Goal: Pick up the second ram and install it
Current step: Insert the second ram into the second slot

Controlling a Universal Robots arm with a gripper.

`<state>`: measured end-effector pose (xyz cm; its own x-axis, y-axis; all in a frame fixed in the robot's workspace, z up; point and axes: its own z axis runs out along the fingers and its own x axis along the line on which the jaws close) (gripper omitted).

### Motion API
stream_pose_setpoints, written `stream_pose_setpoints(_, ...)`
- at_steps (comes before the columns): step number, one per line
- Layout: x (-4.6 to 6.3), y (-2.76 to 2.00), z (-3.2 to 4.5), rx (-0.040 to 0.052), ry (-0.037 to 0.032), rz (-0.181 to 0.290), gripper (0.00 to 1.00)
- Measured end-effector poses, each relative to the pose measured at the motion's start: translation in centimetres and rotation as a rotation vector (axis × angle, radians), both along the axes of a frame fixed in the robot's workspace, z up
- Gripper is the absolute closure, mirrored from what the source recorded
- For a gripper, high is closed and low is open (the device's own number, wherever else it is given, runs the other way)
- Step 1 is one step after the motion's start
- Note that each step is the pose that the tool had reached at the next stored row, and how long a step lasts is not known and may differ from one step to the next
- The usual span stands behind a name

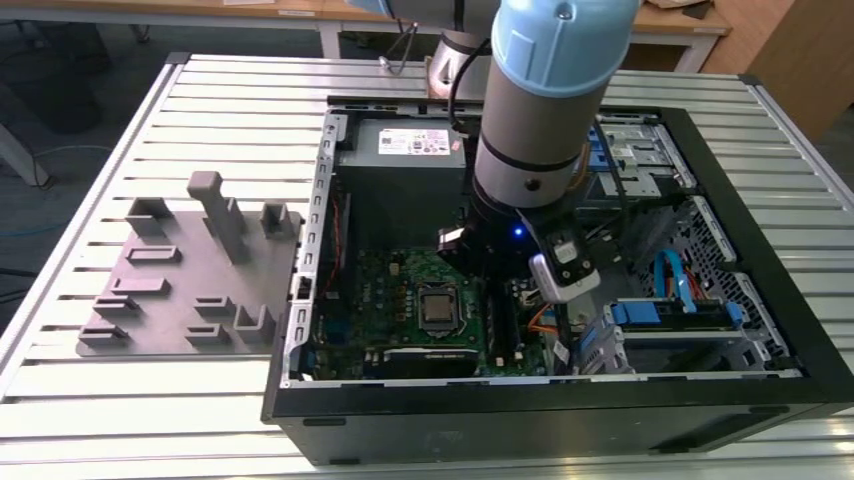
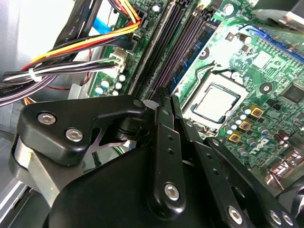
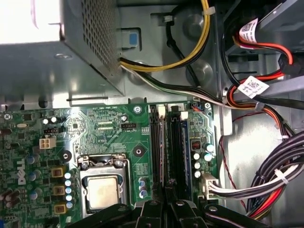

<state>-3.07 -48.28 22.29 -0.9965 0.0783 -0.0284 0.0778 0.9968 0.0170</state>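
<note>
My gripper (image 3: pixel 167 186) hangs low inside the open computer case, over the memory slots of the green motherboard (image 1: pixel 387 285). In both wrist views its two black fingers stand pressed close together, with only a thin gap. The second ram (image 3: pixel 176 147), a long dark strip, runs out from between the fingertips along a slot. It also shows in the second wrist view (image 2: pixel 183 52), in line with the gripper (image 2: pixel 165 95). Whether it sits fully down in the slot I cannot tell. A neighbouring slot (image 3: pixel 157 147) lies parallel beside it.
The silver CPU (image 3: pixel 102 190) sits in its socket beside the slots. Cable bundles (image 3: pixel 266 185) crowd the slots' other side. The power supply box (image 1: pixel 400 150) and a drive cage (image 1: pixel 667 310) bound the case. A grey fixture tray (image 1: pixel 174 290) lies on the exterior view's left.
</note>
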Motion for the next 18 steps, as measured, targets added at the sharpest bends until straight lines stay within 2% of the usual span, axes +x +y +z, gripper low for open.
stream_pose_setpoints(3, 0.01, 0.10, -0.11, -0.0036, 0.0000, 0.000, 0.89)
stream_pose_setpoints(12, -0.02, 0.10, -0.19, -0.0039, -0.0003, 0.002, 0.89)
stream_pose_setpoints(18, -0.09, 0.11, 0.07, -0.0051, -0.0022, 0.002, 0.89)
